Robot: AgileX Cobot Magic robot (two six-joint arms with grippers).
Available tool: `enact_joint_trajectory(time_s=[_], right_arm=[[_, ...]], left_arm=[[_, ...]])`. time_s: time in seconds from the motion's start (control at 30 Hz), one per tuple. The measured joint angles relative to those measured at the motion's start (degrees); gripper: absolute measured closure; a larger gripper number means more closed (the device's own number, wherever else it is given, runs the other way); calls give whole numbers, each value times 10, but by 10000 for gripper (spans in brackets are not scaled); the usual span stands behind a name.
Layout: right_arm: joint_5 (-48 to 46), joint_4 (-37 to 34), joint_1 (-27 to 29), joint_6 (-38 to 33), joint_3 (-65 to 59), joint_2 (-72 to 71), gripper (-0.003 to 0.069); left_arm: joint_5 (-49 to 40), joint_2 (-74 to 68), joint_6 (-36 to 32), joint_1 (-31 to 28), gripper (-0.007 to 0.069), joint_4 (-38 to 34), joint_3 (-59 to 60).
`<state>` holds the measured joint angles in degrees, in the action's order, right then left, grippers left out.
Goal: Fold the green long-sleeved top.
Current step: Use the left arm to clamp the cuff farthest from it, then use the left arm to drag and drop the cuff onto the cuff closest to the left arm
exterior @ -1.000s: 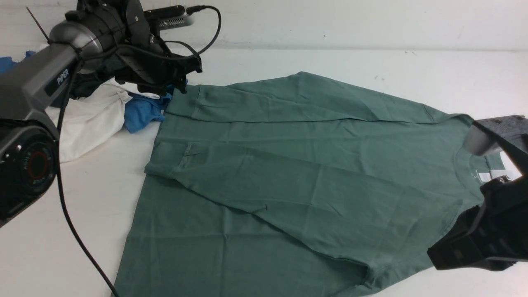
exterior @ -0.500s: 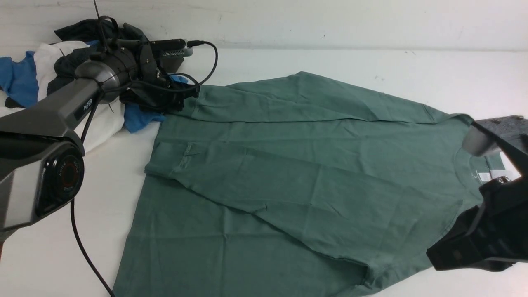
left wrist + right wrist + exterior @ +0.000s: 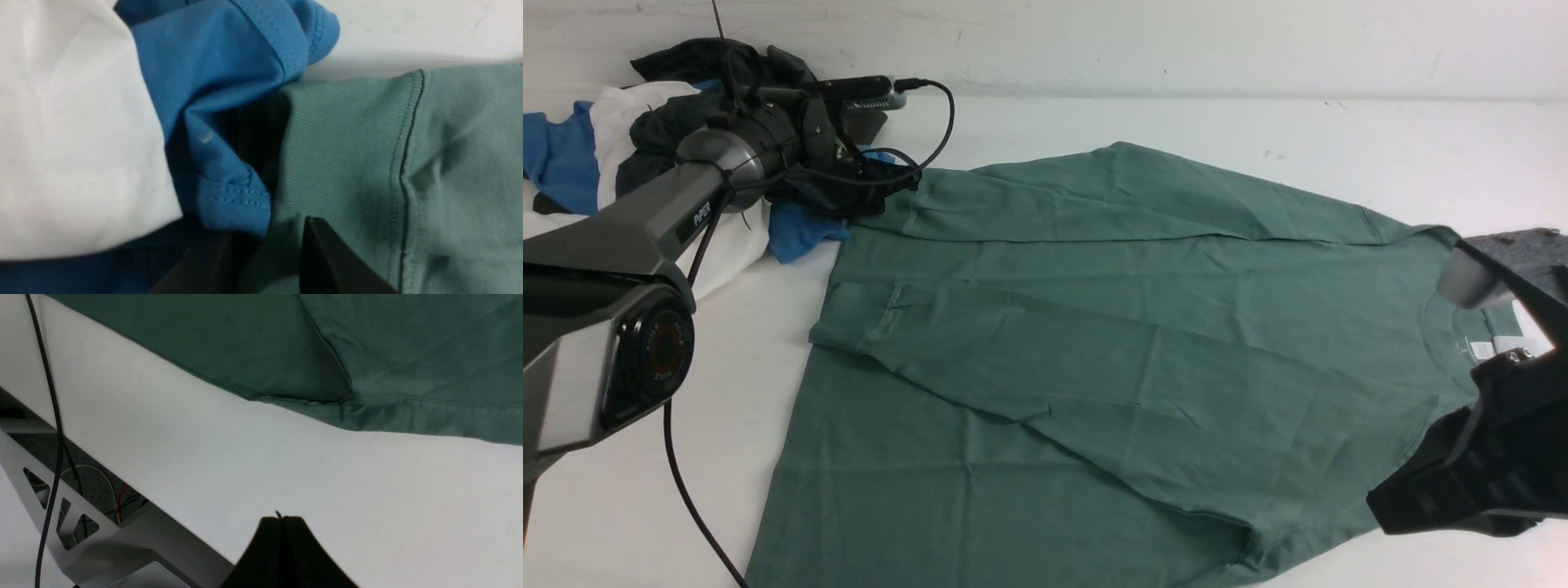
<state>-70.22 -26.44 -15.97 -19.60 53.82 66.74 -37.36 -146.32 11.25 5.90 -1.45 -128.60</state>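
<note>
Front view: the green long-sleeved top (image 3: 1111, 327) is lying spread over the middle of the white table (image 3: 1339, 131), its sleeves crossing its body. The left gripper (image 3: 882, 184) is reaching to the top's far left corner, beside a blue garment (image 3: 800, 233) and a white garment (image 3: 719, 237). The right gripper (image 3: 1396, 502) is hovering at the near right.

Left wrist view: the left gripper (image 3: 265, 230) is standing with its fingers apart, straddling the ribbed cuff (image 3: 347, 143) next to the blue garment (image 3: 229, 81).

Right wrist view: the right gripper (image 3: 280, 520) is holding its fingers pressed together over bare table (image 3: 286, 465), near the top's edge (image 3: 367, 343).
</note>
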Motion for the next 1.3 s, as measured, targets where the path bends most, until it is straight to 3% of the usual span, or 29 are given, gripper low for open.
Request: enact_joint_trajectory(time_s=[0.07, 0.13, 0.23, 0.6, 0.83, 1.13, 1.3], right_arm=[[0, 0, 0, 0, 0, 0, 674], [0, 0, 0, 0, 0, 0, 674], [0, 0, 0, 0, 0, 0, 674], [5, 0, 0, 0, 0, 0, 674], [14, -1, 0, 0, 0, 0, 674], [14, 2, 0, 0, 0, 0, 674], [1, 39, 0, 7, 0, 0, 674]], left_arm=[[-1, -1, 0, 0, 478, 1, -1], [-15, -1, 0, 0, 567, 0, -6], [-56, 3, 0, 0, 613, -1, -20], [-185, 21, -1, 0, 618, -10, -108], [-324, 21, -42, 0, 618, -79, -186], [-339, 23, -54, 4, 618, -131, -215], [-339, 77, -69, 26, 618, -144, -150]])
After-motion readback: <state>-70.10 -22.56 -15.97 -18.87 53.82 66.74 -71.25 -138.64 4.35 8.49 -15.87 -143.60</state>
